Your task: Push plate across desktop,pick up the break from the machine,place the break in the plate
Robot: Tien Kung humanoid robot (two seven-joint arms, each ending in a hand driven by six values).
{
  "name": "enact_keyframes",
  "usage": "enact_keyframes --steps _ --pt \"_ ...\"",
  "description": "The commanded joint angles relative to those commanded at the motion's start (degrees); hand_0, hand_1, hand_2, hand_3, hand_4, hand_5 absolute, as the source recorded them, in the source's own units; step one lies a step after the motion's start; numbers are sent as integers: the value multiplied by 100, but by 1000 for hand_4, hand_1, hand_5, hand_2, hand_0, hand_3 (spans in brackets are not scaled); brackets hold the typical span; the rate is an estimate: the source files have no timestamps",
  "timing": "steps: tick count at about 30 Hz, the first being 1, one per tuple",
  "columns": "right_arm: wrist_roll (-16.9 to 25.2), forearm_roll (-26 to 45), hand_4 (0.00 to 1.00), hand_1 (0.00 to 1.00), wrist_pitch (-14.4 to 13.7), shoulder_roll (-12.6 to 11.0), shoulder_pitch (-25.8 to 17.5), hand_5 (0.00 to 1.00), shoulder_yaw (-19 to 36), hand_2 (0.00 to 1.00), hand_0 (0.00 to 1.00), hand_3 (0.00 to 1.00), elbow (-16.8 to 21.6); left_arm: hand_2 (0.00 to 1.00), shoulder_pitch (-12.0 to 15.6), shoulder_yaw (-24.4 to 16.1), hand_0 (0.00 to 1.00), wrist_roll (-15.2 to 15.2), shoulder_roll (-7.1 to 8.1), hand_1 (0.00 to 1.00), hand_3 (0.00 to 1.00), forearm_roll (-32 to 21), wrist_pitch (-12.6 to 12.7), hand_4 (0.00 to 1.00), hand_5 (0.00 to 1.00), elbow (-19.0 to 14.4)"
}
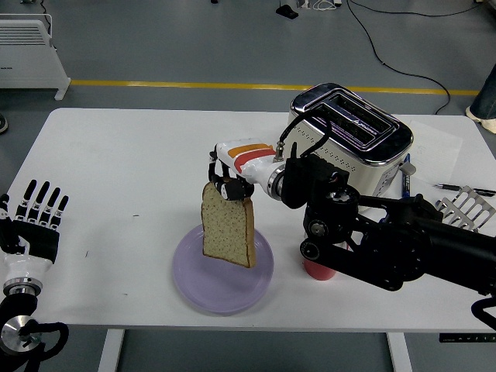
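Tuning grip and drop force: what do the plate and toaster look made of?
Plate: pale purple, smooth with a dull sheen, likely plastic or melamine, possibly glazed ceramic. Toaster: cream body with a glossy painted look, rows of small dots on the side, and a shiny chrome-like metal top around the dark slots.

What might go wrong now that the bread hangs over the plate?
The right hand pinches the bread only at its top edge, so the upright slice could tip on release and land partly off the plate. The forearm also lies right over the red cup, so a careless pull back might knock it over. The left hand rests far off at the table edge, too distant to help.
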Motion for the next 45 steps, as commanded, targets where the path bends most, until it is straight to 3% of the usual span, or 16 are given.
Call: enact_keyframes --steps 7,13,15,16,21,22,27,28,39,45 --pt "144 59 407 229 -238 230 -321 73 73 348 104 458 -412 756 8 2 804 2 0 767 739 1 -1 559 998 11" --pt "247 307 410 248 -306 230 -491 76 88 356 128 469 -579 757 -7 14 805 -1 0 767 740 3 -1 557 998 15" --pt "294 423 410 248 -281 230 -522 76 85 356 128 469 -621 757 -4 13 805 -1 0 767 740 3 1 557 998 16" --pt "337 494 414 311 -237 230 -537 106 78 402 194 492 -655 757 -2 14 803 -1 0 767 740 2 1 558 998 18" --pt "502 584 414 311 -10 230 -559 106 76 402 194 492 -741 757 -9 2 803 -4 0 767 740 4 2 558 998 28" --pt "514 584 577 516 6 230 -559 272 75 557 419 635 -745 756 -9 1 804 -4 0 766 740 5 2 559 998 28" --pt "646 589 577 516 121 230 -563 272 105 557 419 635 -802 756 -6 8 804 -6 0 766 740 2 3 559 998 31" --pt "667 596 616 668 108 230 -566 304 113 697 602 768 -811 755 -5 10 804 -6 0 766 739 2 3 558 998 32" --pt "804 590 630 701 -85 230 -581 310 196 742 657 805 -834 755 7 43 803 -13 0 766 739 0 7 558 998 44" --pt "913 494 644 725 -328 230 -604 319 415 768 687 832 -583 755 14 46 803 -15 0 766 739 5 6 558 998 34"
